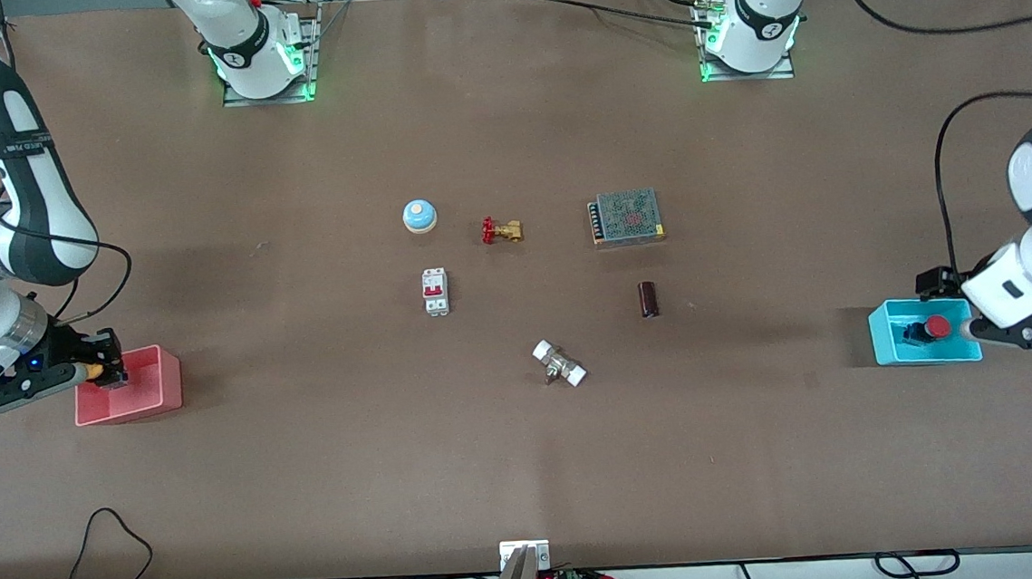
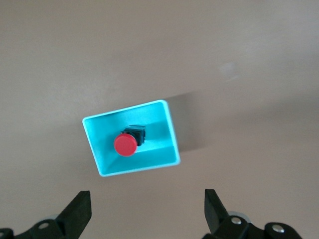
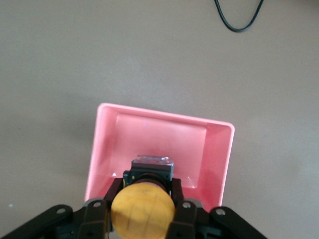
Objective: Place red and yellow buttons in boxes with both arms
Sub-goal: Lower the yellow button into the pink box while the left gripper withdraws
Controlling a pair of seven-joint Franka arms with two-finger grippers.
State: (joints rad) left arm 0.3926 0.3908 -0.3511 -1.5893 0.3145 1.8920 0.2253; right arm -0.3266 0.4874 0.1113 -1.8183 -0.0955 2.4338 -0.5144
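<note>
The red button [image 1: 932, 328] lies in the cyan-blue box [image 1: 892, 347] at the left arm's end of the table; both also show in the left wrist view, the button [image 2: 125, 144] inside the box [image 2: 170, 130]. My left gripper [image 1: 973, 327] is open and empty, high above the table and clear of the box. My right gripper [image 1: 104, 371] is shut on the yellow button [image 3: 143, 209] and holds it over the outer end of the pink-red box [image 1: 156, 396], whose rim [image 3: 219, 149] lies below the button.
Mid-table lie a blue dome bell [image 1: 419, 215], a brass valve with red handle [image 1: 501, 231], a circuit breaker [image 1: 435, 291], a grey power supply [image 1: 626, 217], a dark cylinder [image 1: 648, 299] and a white-capped fitting [image 1: 559, 364].
</note>
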